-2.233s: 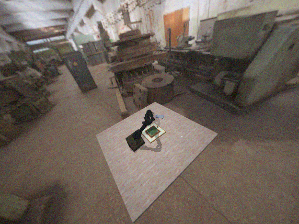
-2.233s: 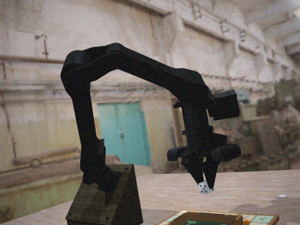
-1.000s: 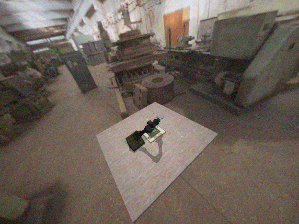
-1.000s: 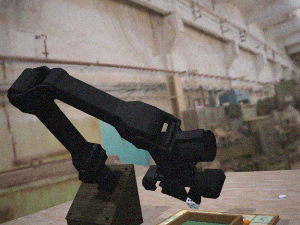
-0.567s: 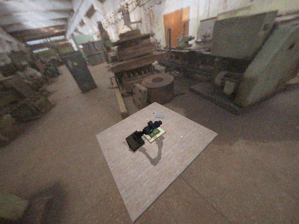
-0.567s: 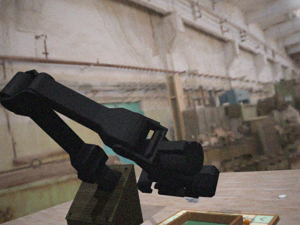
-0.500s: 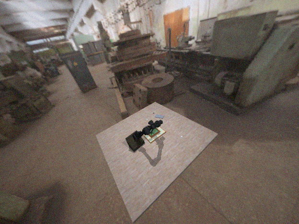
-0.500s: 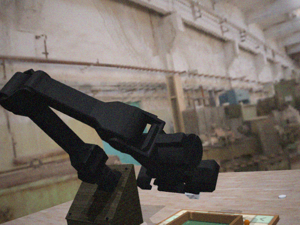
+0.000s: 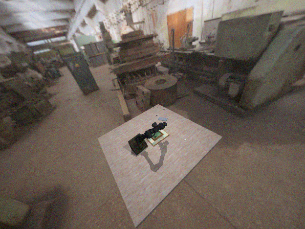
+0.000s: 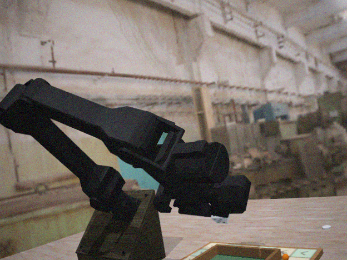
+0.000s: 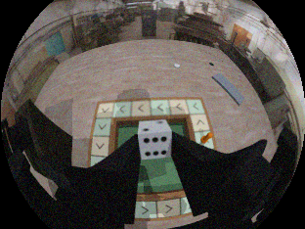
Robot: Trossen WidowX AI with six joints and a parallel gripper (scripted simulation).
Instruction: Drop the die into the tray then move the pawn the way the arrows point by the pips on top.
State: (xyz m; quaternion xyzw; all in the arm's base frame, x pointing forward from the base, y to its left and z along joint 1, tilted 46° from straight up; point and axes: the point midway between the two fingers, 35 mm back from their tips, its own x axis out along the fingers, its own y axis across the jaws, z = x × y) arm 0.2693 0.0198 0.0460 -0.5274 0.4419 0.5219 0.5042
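Note:
My gripper (image 11: 154, 137) is shut on the white die (image 11: 154, 138) (image 10: 220, 219), whose face toward the wrist camera shows black pips. It holds the die above the green dice tray (image 11: 127, 137) (image 10: 238, 249) of the board (image 11: 105, 126) (image 9: 164, 135) (image 10: 318, 254). In the exterior view only a corner of the die shows below the dark gripper body, some way above the tray. The orange pawn (image 11: 206, 137) (image 10: 284, 256) stands on a square on the board's right side in the wrist view. The squares carry arrows.
The arm's base (image 9: 137, 144) (image 10: 123, 226) stands beside the board. A small white disc (image 10: 326, 226) (image 9: 185, 139) (image 11: 176, 66) lies on the table beyond the board. A grey-blue flat plate (image 9: 162, 119) (image 11: 229, 89) lies near the table's far edge.

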